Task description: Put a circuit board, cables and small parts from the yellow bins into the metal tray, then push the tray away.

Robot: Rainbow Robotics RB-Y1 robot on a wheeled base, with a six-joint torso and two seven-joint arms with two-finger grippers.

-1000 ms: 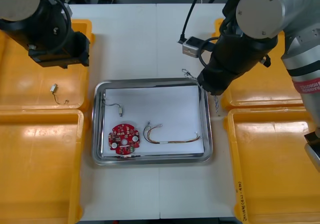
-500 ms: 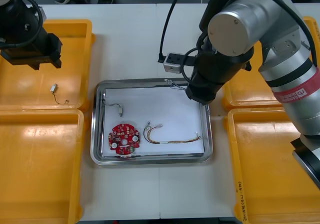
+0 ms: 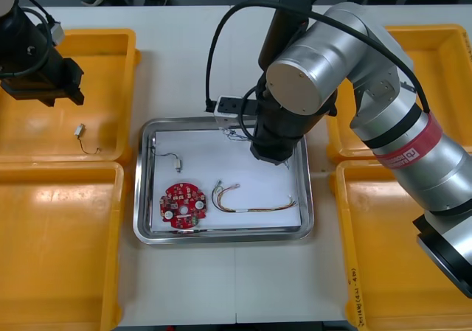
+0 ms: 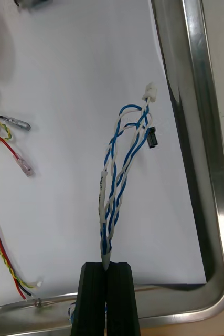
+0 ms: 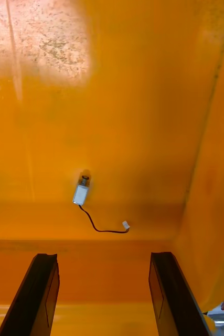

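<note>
Front view, right jaws: they are hidden under my right wrist, which hangs above the far half of the metal tray. The twisted blue and white cable trails out from beneath the wrist toward the tray's far rim.
Front view, already loaded: the round red circuit board, the red and yellow cable and a small metal part on a black lead lie in the tray. All three are nearer to me than my right jaws and apart from them.
Front view, left jaws: moving above the far left yellow bin.
Right wrist view, grip: my right jaws are closed on the cable partway along it, the fingers parted only by its width. Part of the cable runs straight ahead of them over the white liner, and its white plug is farthest out, inside the rim. I cannot tell whether the plugs touch the liner.
Right wrist view, doing it well: I judge the drop spot good. I should lower until the loose end rests on the liner, release clear of the red and yellow cable beside my fingers, then lift straight up so that nothing snags.
Left wrist view, left jaws: wide open and holding nothing. A loose small metal part lies on the bin floor ahead, between the lines of the two fingers.
</note>
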